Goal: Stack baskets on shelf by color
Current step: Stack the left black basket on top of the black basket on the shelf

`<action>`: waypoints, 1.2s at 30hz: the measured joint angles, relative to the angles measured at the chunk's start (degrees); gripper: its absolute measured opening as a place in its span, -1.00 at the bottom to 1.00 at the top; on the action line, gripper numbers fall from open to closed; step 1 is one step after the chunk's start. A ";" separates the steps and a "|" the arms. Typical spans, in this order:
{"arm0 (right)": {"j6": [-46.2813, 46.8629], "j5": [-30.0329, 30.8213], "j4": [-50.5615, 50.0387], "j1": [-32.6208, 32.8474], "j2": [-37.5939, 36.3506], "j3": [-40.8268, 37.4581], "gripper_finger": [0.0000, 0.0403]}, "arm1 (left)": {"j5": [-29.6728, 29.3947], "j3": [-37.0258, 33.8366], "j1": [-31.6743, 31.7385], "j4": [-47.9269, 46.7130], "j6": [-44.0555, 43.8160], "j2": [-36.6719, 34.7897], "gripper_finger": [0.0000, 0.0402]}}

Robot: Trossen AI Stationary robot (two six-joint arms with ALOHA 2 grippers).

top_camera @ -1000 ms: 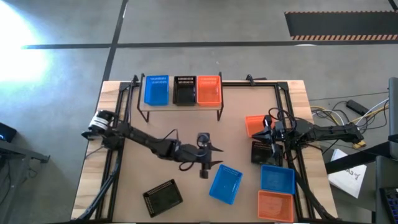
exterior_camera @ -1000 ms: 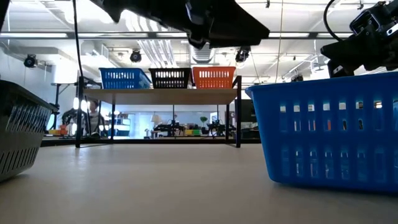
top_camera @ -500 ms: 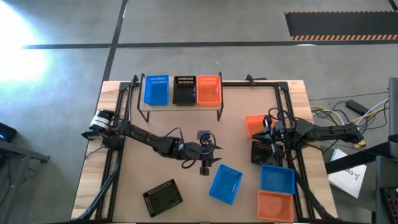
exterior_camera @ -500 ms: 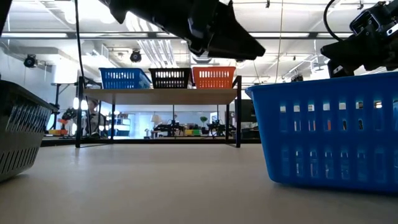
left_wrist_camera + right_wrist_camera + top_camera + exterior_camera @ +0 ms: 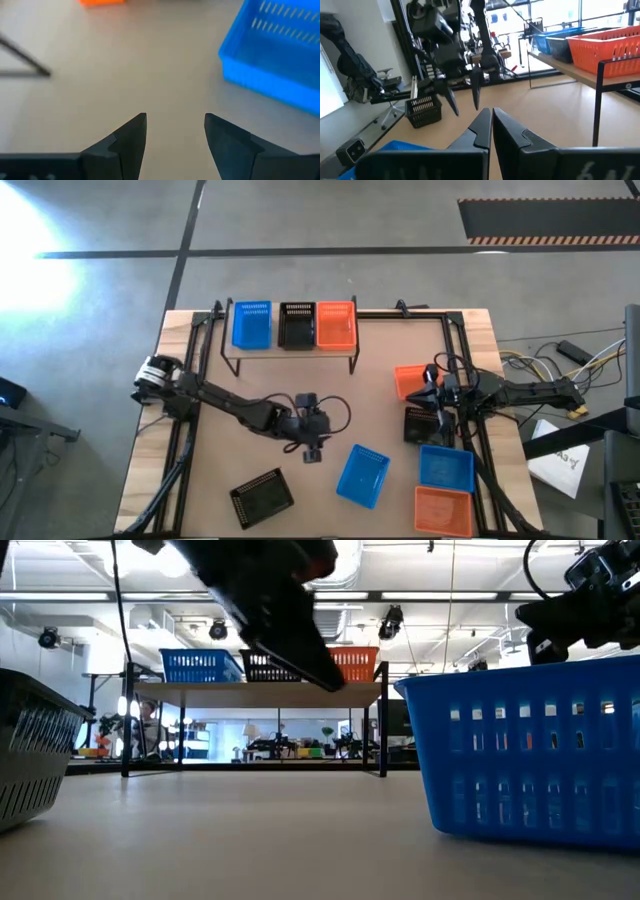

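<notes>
The high camera looked straight down on the whole table (image 5: 260,380). The low camera sat at table height, close behind a blue basket (image 5: 530,755), facing level toward the shelf (image 5: 255,692); both views shared shelf and basket. The left wrist camera pointed down at the table from close above; the right wrist one looked level across it toward the left arm.

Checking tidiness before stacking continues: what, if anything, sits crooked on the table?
Two loose baskets lie askew: the blue basket near the table's middle and the black basket at the front left, both rotated off the table's edges.
</notes>
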 joint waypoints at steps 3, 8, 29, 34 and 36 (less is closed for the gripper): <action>-0.42 0.01 0.27 0.00 -0.04 0.41 -0.96 | -1.72 0.01 -2.27 -7.22 -5.01 -2.06 -0.08; -0.44 0.04 -0.27 0.00 0.11 0.49 -0.96 | -3.76 -0.07 -7.03 -16.94 -7.37 -4.75 -0.08; -0.54 0.04 0.78 0.00 0.03 0.66 -0.96 | -0.12 7.37 -18.98 -31.04 5.90 -4.58 -0.08; 3.27 -0.59 1.60 0.02 0.13 0.77 -0.96 | 4.12 9.41 -20.95 -30.98 0.05 -3.22 -0.08; 3.60 -0.61 0.83 0.02 0.39 0.77 -0.96 | 5.63 9.98 -21.67 -30.99 -1.76 -2.09 -0.10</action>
